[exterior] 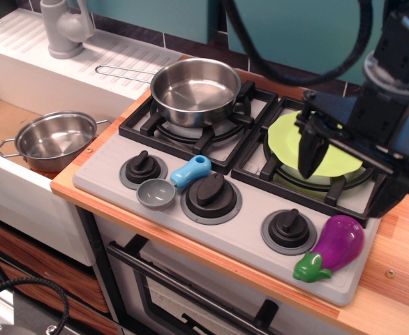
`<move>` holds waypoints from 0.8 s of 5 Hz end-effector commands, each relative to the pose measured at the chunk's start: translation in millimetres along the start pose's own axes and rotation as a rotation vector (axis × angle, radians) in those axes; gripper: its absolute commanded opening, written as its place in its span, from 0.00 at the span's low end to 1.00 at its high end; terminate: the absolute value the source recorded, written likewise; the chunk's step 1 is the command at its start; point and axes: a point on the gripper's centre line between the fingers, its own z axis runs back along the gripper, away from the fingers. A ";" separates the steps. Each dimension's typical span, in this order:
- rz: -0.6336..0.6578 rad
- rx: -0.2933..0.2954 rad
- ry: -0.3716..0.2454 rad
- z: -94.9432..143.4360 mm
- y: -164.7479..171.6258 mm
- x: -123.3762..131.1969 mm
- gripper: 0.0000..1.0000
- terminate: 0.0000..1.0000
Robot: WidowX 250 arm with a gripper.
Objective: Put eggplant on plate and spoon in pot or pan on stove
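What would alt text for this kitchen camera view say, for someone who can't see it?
A black robot gripper hangs over a lime-green plate on the right burner of a grey toy stove. A purple eggplant lies at the stove's front right corner, a blue-handled spoon between the knobs, and an empty steel pan on the left burner.

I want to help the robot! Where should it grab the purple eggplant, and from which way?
Probably around its fat purple middle, coming straight down from above. The eggplant lies flat on the stove's front right corner, so its rounded sides are free. The green stem end looks small and lumpy. The gripper hangs above the plate.
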 end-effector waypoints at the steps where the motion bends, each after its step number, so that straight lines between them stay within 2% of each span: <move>1: 0.009 -0.025 -0.079 -23.3 -3.2 0.9 1.00 0.00; 4: 0.027 -0.038 -0.131 -58.6 -12.8 -2.7 1.00 0.00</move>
